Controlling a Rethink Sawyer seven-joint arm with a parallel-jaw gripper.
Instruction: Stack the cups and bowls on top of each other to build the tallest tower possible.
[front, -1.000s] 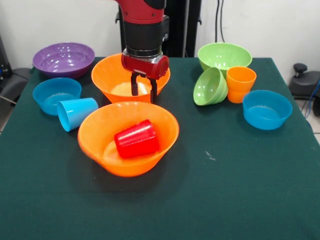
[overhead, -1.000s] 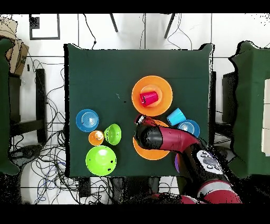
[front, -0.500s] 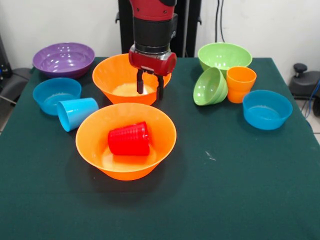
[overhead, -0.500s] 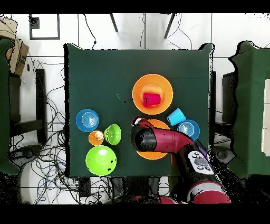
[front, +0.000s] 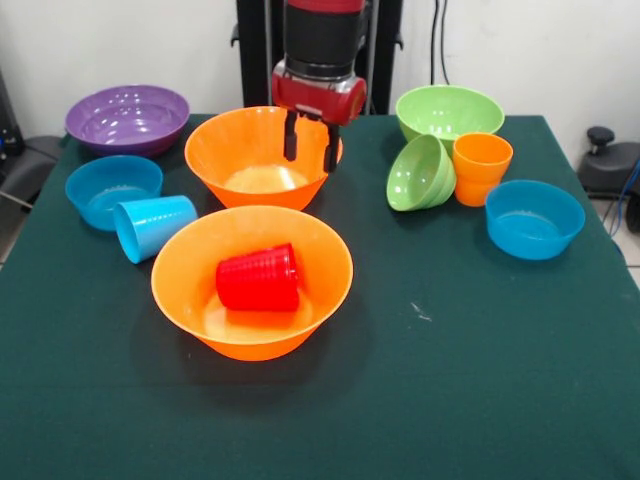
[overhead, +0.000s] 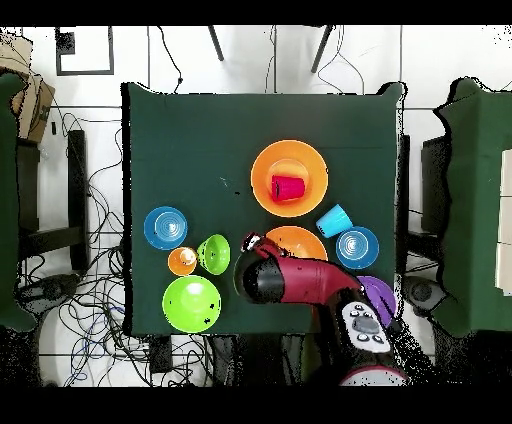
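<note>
A red cup (front: 258, 277) (overhead: 288, 187) lies on its side inside the near large orange bowl (front: 178, 285) (overhead: 262, 172). My gripper (front: 310, 145) (overhead: 250, 242) hangs open and empty over the right rim of the far orange bowl (front: 235, 150) (overhead: 303, 240). On the left a light blue cup (front: 152, 226) (overhead: 334, 220) lies tipped over beside a small blue bowl (front: 110, 188) (overhead: 357, 247). The orange cup (front: 481, 167) (overhead: 182, 261) stands upright at the right, next to a small green bowl (front: 420, 172) (overhead: 213, 254) that leans on its side.
A purple bowl (front: 127, 117) (overhead: 378, 295) sits at the far left corner, partly under my arm in the overhead view. A large green bowl (front: 449, 108) (overhead: 191, 303) stands far right, and another small blue bowl (front: 534, 218) (overhead: 165, 227) sits near the right edge.
My gripper has risen and shifted a little to the right over the far orange bowl. The red cup rolled a little inside its bowl, then lay still.
</note>
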